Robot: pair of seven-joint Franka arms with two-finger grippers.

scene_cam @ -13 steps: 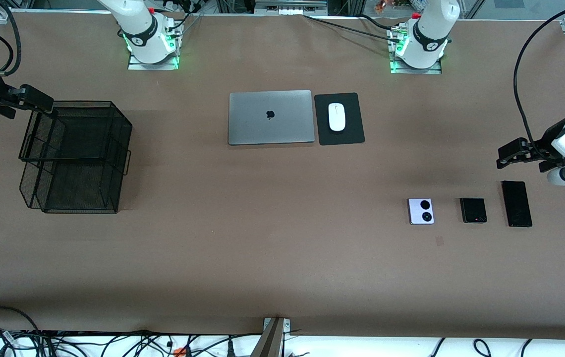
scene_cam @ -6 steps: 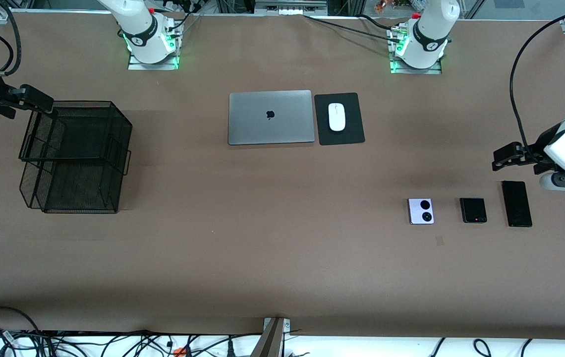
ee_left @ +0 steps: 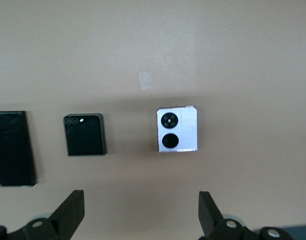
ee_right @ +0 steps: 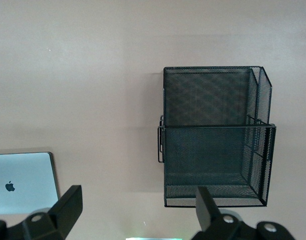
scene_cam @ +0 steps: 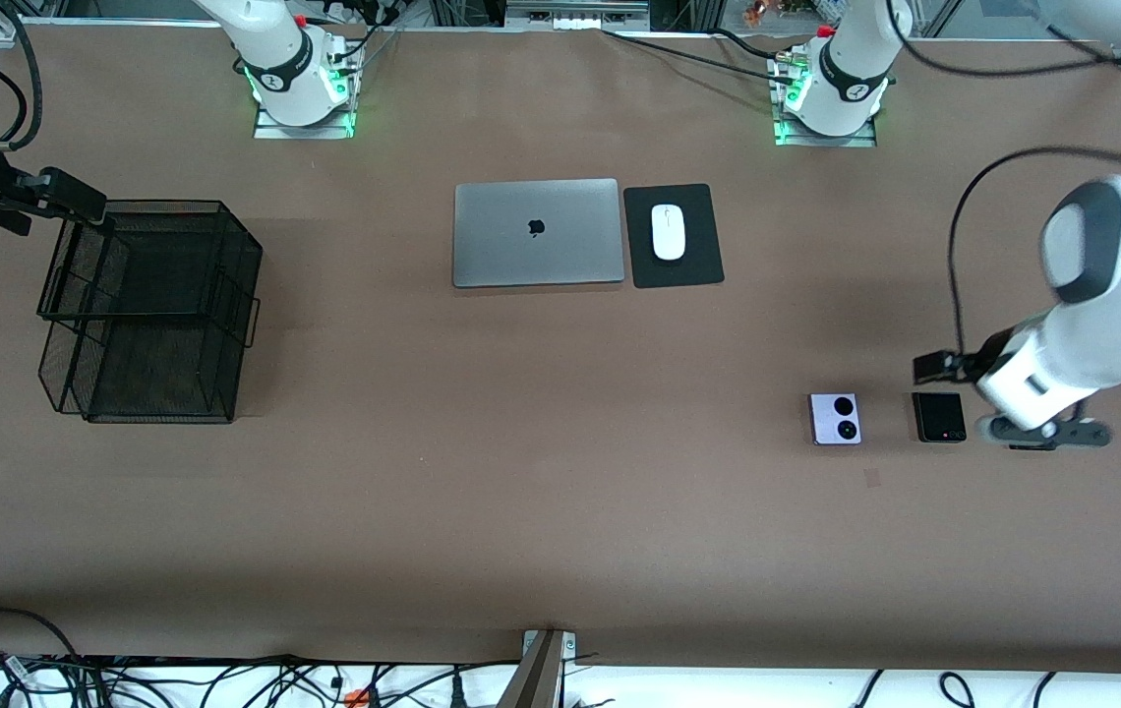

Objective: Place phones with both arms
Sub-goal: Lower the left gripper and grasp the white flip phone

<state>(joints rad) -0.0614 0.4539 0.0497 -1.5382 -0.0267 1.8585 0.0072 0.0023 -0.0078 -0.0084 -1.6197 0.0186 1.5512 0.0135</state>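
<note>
Left gripper hangs with jaws spread over three phones in a mid-frame row on the counter; right gripper waits, jaws spread, above the mesh basket.

We see a wide brown table filling nearly the whole frame, evenly lit with soft shadows. At center top lie a closed grey laptop and, just beside it, a black mouse pad carrying a white mouse. At middle left stands a black wire-mesh tray rack (two tiers, as far as we can tell). Along the bottom edge, tangled black cables lie on a white floor. Green lights glow at the top edge.
</note>
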